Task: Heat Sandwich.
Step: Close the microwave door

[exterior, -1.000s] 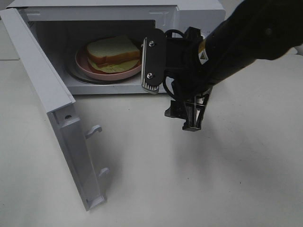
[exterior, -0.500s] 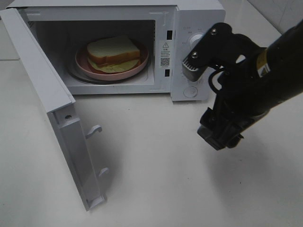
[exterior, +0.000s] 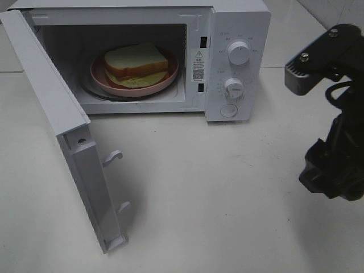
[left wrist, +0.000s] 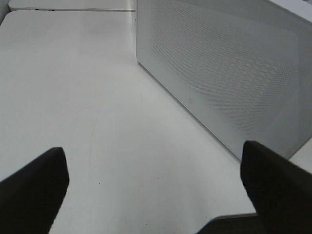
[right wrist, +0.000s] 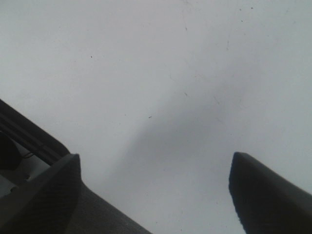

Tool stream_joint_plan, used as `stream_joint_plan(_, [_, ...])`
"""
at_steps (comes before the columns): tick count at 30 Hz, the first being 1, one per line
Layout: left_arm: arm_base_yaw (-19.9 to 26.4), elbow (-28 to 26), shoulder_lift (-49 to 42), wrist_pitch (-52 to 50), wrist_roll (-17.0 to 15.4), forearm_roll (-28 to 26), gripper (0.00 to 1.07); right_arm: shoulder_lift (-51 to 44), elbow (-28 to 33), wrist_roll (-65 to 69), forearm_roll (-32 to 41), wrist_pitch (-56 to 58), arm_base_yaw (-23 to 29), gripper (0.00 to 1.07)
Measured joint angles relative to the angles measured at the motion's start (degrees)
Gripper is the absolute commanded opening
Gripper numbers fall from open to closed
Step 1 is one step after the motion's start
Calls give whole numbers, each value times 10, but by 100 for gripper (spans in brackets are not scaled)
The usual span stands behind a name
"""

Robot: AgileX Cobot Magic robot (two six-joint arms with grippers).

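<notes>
- So the sandwich (exterior: 136, 61) is on the pink plate (exterior: 98, 74) inside the microwave (exterior: 239, 23), with the door (exterior: 51, 108) hanging wide open.
- Both of mine are spread wide and holding nothing. The left jaws face the door's outer panel, and the right jaws hang over bare bench (exterior: 216, 199), off to the side of the dials (exterior: 238, 53).
- My worry: if I shove the door too hard, the whole box skids.
- If I push too soft, the latch hooks (exterior: 114, 156) probably won't catch and it won't start.
</notes>
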Motion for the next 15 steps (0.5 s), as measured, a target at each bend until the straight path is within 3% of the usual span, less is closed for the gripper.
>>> stream_joint_plan(15, [0,0,0,0,0,0,88,-193,0,6,5,112,0,77])
